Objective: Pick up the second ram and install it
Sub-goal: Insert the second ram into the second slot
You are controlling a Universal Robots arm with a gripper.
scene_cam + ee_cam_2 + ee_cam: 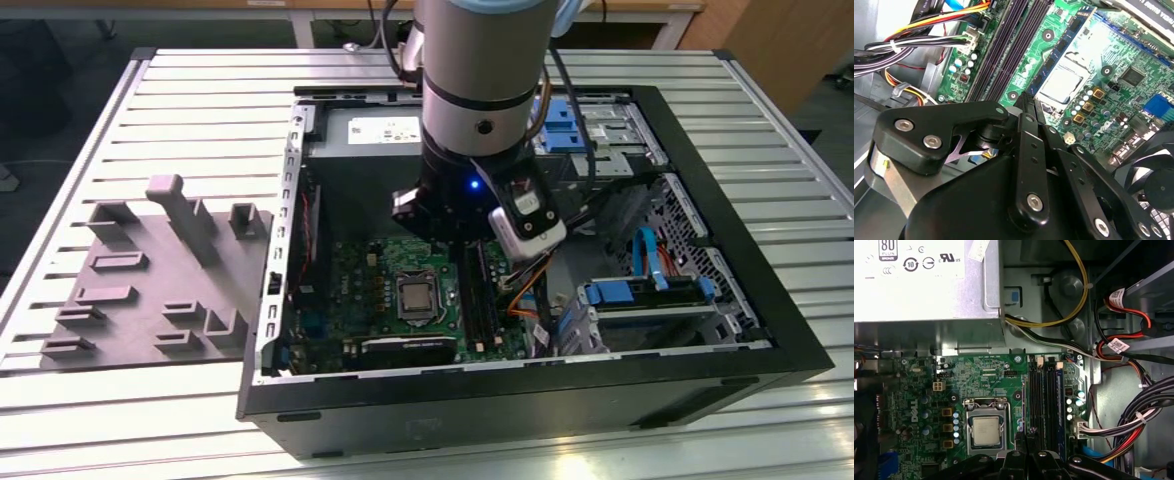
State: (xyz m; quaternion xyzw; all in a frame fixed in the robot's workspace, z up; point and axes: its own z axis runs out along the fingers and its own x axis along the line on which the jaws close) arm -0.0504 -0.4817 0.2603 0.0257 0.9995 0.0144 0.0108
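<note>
Grips, apparently, the second ram [1025,97] edge-on in a clenched gripper [1026,112], just above the 4 long memory slots [1046,400] (at the exterior view's right of the processor [986,430]). Probably light, stiff, fragile; best pinched on the flat faces mid-length, clear of contacts.

Tool [1026,102] near black memory slots [1009,45] — CPU socket [1066,80] just beside.

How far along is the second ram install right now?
Done: the gripper is inside the open case, low over the memory slots. In hand: whether it carries the second ram, I cannot tell. Left: seating; the black slots beside it look unfilled.
</note>
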